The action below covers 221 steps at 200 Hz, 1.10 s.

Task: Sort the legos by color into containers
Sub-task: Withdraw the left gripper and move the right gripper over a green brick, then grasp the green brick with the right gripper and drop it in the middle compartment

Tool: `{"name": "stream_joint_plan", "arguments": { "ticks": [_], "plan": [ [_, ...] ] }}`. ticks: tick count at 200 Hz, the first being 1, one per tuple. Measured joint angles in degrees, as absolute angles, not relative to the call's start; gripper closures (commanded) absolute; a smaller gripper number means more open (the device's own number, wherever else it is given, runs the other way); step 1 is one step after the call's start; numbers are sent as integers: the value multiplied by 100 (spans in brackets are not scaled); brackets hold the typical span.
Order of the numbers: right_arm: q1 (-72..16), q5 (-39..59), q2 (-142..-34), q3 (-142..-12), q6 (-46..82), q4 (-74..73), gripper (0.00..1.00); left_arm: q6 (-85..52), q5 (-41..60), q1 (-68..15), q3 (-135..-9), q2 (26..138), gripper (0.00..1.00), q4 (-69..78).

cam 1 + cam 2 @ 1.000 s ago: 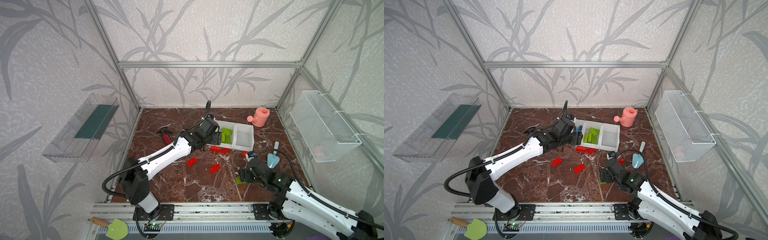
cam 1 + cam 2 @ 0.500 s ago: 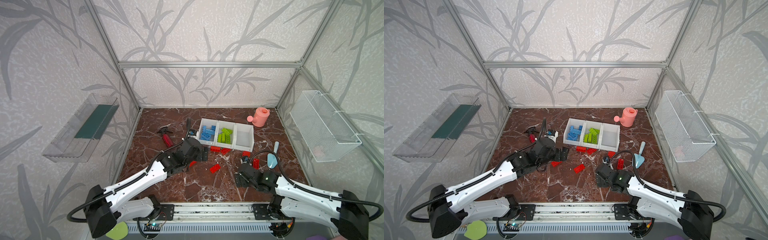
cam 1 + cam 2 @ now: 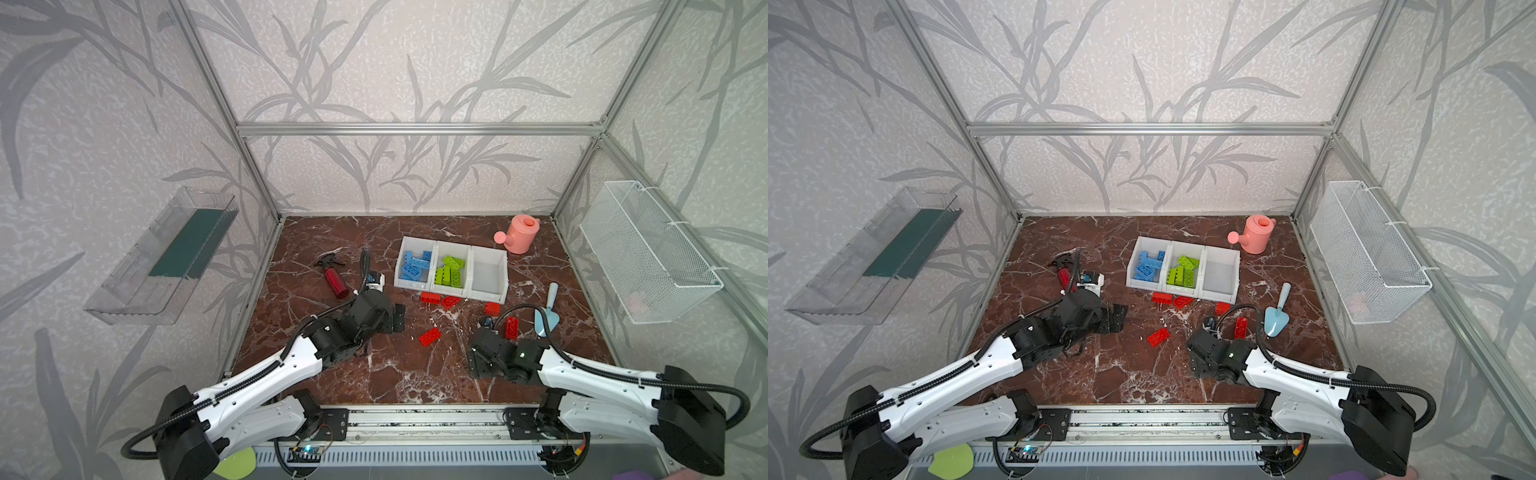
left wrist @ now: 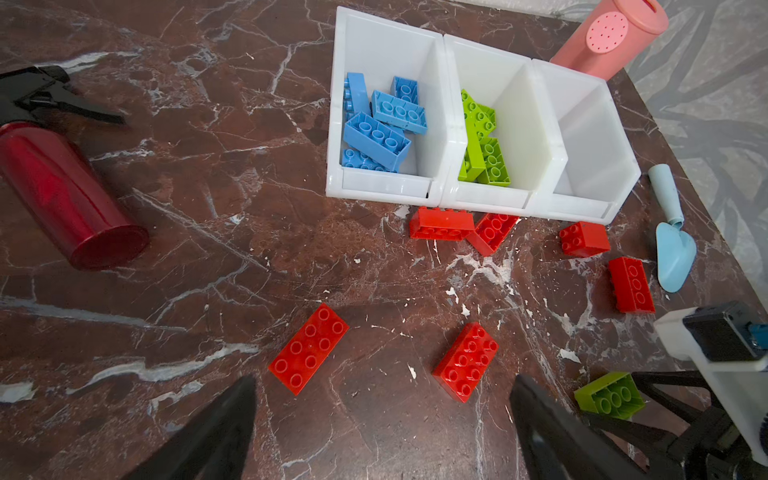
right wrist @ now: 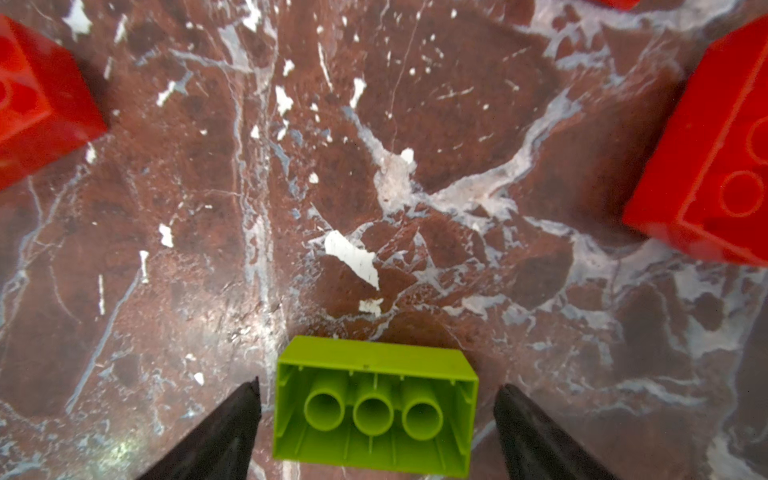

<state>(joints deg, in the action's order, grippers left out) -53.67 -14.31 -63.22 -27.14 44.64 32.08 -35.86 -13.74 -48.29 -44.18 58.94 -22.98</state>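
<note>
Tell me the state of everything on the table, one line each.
left tool: open, empty
right tool: open
left bin: holds blue bricks
middle bin: holds green bricks
right bin: empty
red bricks: six loose on the table
green brick: upside down, within the right tool, not gripped
spray bottle: lying down
watering can: upright
trowel: lying flat

Marble tabletop [image 3: 374, 374] bears 3 bins [image 3: 487, 293], red bricks [image 3: 429, 336], bottle [image 3: 336, 282], trowel [image 3: 545, 322], watering can [image 3: 521, 237].

Blue legos [image 3: 1148, 266] in left bin of containers [image 3: 1219, 295], lime legos [image 3: 1183, 272] in middle bin. Red legos [image 3: 1158, 336] scattered on counter [image 3: 1121, 374] before bins. Left end effector [image 3: 1117, 319] higher, right end effector [image 3: 1198, 361] low over counter.
</note>
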Motion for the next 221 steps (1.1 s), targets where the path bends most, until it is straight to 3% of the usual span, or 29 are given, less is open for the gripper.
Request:
{"name": "stream_joint_plan", "arguments": {
  "ticks": [75, 154, 221],
  "plan": [
    [-5406, -1393, -6534, -2724, 4521, 3109, 40, -3623, -1507, -4829, -4246, 5826, 6, -2497],
    [-5293, -1326, -6539, -3404, 4073, 3205, 41, -3697, -1743, -4829, -4115, 5426, 6, -2679],
    [-4167, -823, -7395, -5310, 2963, 3197, 41, -3830, -1846, -4829, -3726, 5188, 6, -3022]
  ]
}}
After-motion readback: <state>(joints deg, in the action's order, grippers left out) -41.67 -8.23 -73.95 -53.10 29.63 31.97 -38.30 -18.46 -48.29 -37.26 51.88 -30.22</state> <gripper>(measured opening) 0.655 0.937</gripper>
